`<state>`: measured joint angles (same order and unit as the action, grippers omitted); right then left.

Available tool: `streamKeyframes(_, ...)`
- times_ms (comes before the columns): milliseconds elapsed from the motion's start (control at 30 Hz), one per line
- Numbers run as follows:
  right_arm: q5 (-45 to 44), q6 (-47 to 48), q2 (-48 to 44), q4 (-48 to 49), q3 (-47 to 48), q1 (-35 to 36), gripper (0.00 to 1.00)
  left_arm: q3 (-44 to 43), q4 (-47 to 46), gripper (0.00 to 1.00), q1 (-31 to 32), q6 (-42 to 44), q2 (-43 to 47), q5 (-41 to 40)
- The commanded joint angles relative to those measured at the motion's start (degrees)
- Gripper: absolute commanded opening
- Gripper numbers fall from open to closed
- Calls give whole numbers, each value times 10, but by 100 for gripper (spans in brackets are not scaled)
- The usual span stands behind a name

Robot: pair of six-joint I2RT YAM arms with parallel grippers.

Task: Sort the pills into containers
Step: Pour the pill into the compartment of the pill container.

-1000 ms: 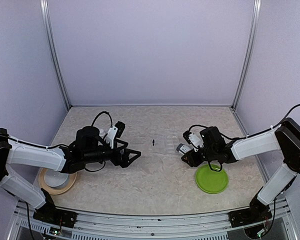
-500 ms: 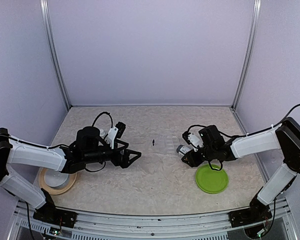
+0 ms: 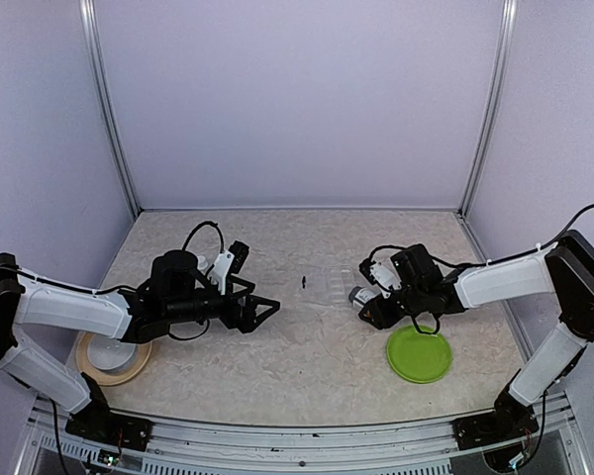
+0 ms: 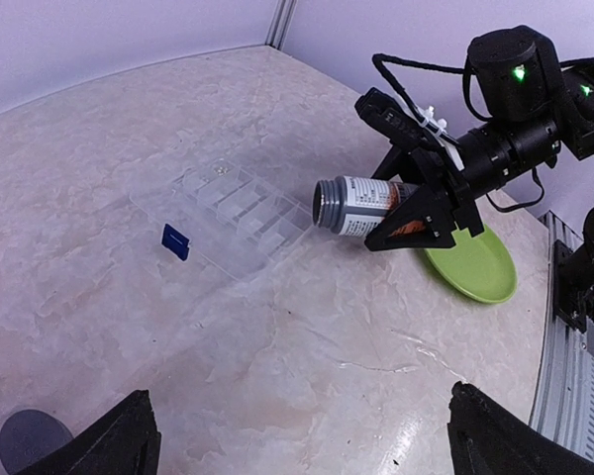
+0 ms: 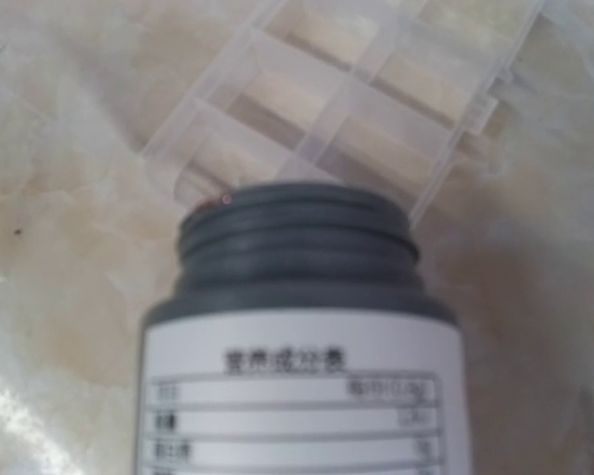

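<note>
The right gripper (image 4: 404,183) has its two fingers clamped round the body of the pill bottle (image 4: 361,203), a grey one with a white label and a touch of orange; the bottle is held off the table (image 3: 307,376), lying almost level, its long axis running from the wrist out toward the middle of the table. The neck shows bare thread in the right wrist view, so I take the cap to be off.

What the next move turns on is the mouth and the clear pill organizer (image 4: 228,213). The organizer lies flat straight ahead of the mouth, its long side set slantwise to the bottle's axis. From the wrist view the mouth sits at the organizer's near edge, with the row of compartments just beyond; I cannot tell which one it is aimed at. No pills show in any compartment that I can make out.

The left gripper (image 3: 252,282) hangs with its fingers spread wide and nothing between them, on the far side of the organizer from the bottle. A small blue piece (image 4: 175,240) lies on that side, just beside the organizer, nearer the left arm. The green plate (image 3: 419,354) sits under the right forearm.
</note>
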<state>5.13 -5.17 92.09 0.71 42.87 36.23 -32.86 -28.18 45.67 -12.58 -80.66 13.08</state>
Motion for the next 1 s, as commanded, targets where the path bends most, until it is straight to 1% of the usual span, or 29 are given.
streamKeyframes(0, 0, 6, 5, -20, 25, -5, 0, 3, -16, 99, -4, 0, -7, 6)
streamKeyframes(967, -3, 4, 17, -93, 72, -6, 0, 1, -17, 99, -4, 0, -13, 6)
